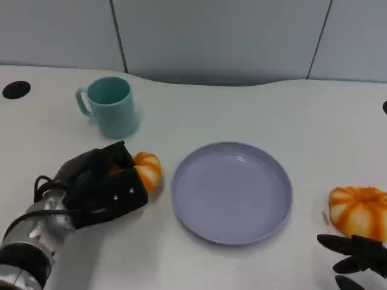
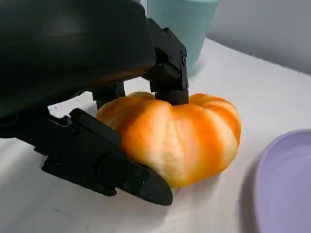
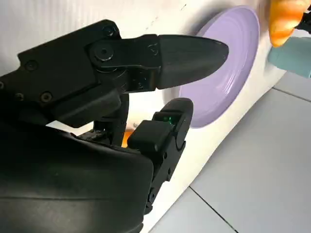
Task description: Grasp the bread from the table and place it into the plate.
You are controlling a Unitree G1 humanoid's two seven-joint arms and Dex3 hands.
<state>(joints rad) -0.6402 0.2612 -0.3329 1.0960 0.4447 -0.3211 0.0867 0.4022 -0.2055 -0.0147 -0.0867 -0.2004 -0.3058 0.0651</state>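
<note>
An orange-and-white striped bread (image 1: 149,170) lies on the white table just left of the empty lilac plate (image 1: 232,192). My left hand (image 1: 100,187) is closed around it. In the left wrist view a finger (image 2: 170,77) presses on top of the bread (image 2: 184,138) and the thumb (image 2: 107,167) lies against its near side, with the bread still on the table. A second striped bread (image 1: 359,211) lies right of the plate. My right hand (image 1: 357,255) rests just in front of it, its fingers (image 3: 160,53) spread and holding nothing.
A teal mug (image 1: 112,106) stands behind the left bread, its handle pointing left. The plate (image 3: 228,63) sits in the middle of the table. A black hole (image 1: 16,89) marks the table's far left. A grey panelled wall runs behind the table's back edge.
</note>
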